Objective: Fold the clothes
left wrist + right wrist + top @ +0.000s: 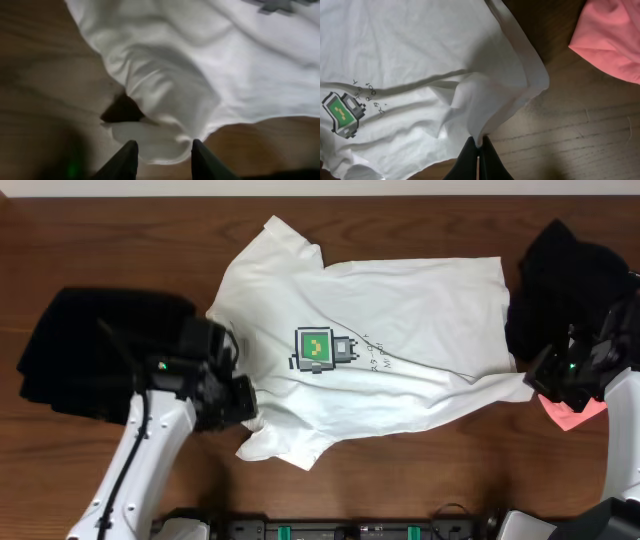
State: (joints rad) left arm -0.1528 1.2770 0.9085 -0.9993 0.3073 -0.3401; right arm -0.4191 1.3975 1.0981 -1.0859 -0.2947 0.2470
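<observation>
A white T-shirt (400, 330) with a green-and-grey robot print (322, 350) lies spread across the wooden table. At the shirt's left sleeve, my left gripper (245, 402) is open. In the left wrist view its dark fingers (127, 157) stand apart, with the rounded sleeve edge (160, 140) lying slack between the tips. My right gripper (540, 380) is at the shirt's right corner. It (479, 146) is shut on a fold of the white fabric (485, 105), pinched and pulled up into a peak.
A black garment (70, 350) lies at the left under my left arm. Another black garment (565, 275) is heaped at the far right. A pink garment (572, 413) (612, 35) lies beside my right gripper. Bare wood (580, 135) shows in front.
</observation>
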